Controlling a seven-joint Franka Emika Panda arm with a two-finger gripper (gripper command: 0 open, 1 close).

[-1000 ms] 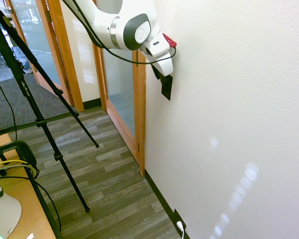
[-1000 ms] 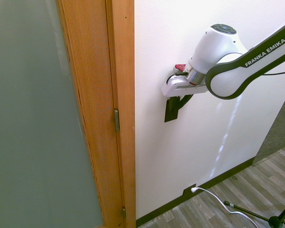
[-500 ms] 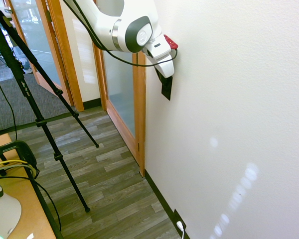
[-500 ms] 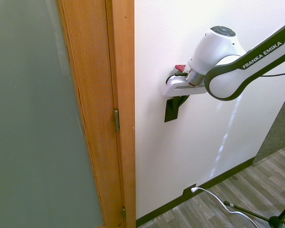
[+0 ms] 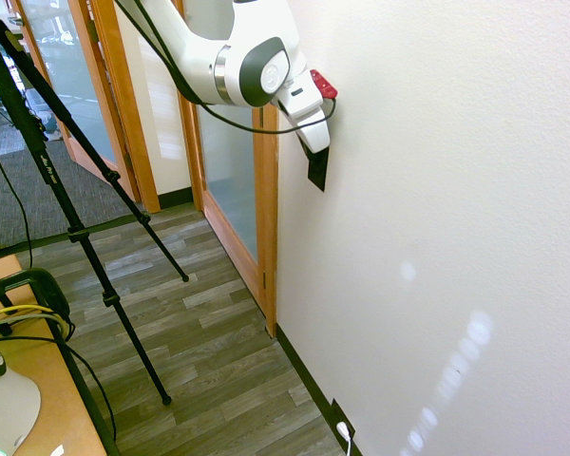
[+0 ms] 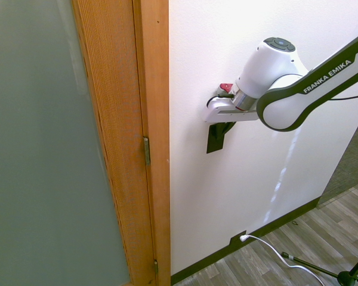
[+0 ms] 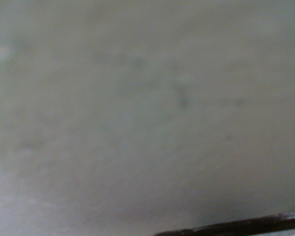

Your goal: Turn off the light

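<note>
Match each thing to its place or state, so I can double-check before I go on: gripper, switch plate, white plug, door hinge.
Things:
1. gripper
2. switch plate
3. white plug
4. door hinge

Places and states:
A. low on the wall, at a dark plate by the baseboard
B. on the wooden frame
C. shut, at the black plate higher on the wall
D. black and upright, partly hidden by the robot's hand

Pairs: 1-C, 2-D, 3-A, 4-B

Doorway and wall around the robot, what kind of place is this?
Probably an office or lab: a frosted-glass door in a wooden frame, wood-look plank flooring, and a dark wall plate.
</note>
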